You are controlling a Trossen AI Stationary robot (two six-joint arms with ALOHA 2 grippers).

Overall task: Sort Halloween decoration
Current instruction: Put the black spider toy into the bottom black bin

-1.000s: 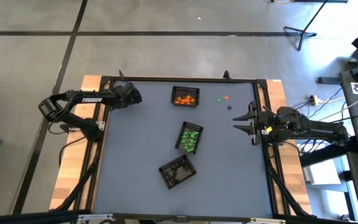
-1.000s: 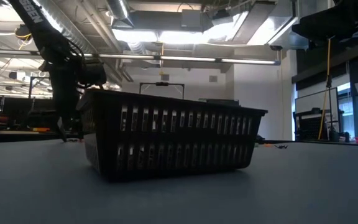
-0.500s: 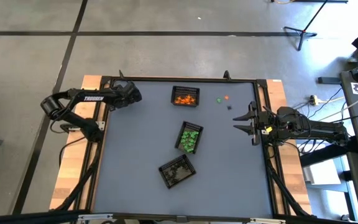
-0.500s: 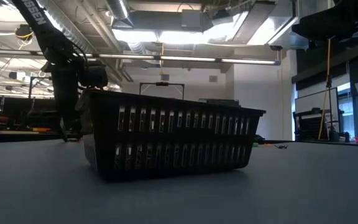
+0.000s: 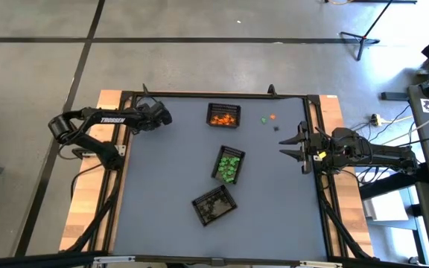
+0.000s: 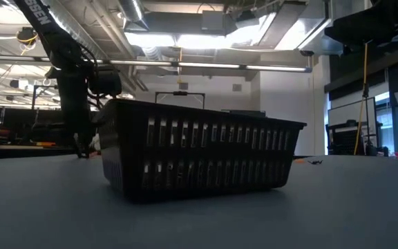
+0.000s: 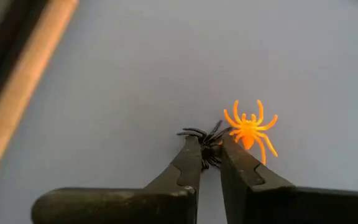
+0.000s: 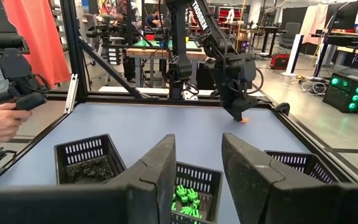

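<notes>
My left gripper (image 7: 209, 148) points down at the table's far left (image 5: 162, 117) and is shut on a tiny black spider trinket (image 7: 205, 138). An orange spider (image 7: 250, 127) lies on the mat right beside the fingertips. Three more loose trinkets, green (image 5: 263, 120), orange (image 5: 272, 116) and black (image 5: 275, 127), lie at the far right. My right gripper (image 5: 293, 147) waits open and level at the table's right edge, with nothing between its fingers (image 8: 197, 163). My left gripper pinches the black spider's body (image 7: 207, 143) between its two fingertips, coming steeply from above. The legs (image 7: 191, 132) stick out past the tips. Whether the spider is lifted off the mat I cannot tell.
Three black mesh baskets stand mid-table: one with orange trinkets (image 5: 223, 115) at the far side, one with green (image 5: 229, 164) in the middle, one with black (image 5: 214, 205) nearer. A person's hand (image 8: 2, 121) shows beyond the table's edge.
In the low view the near black basket has shifted a little sideways on the table.
</notes>
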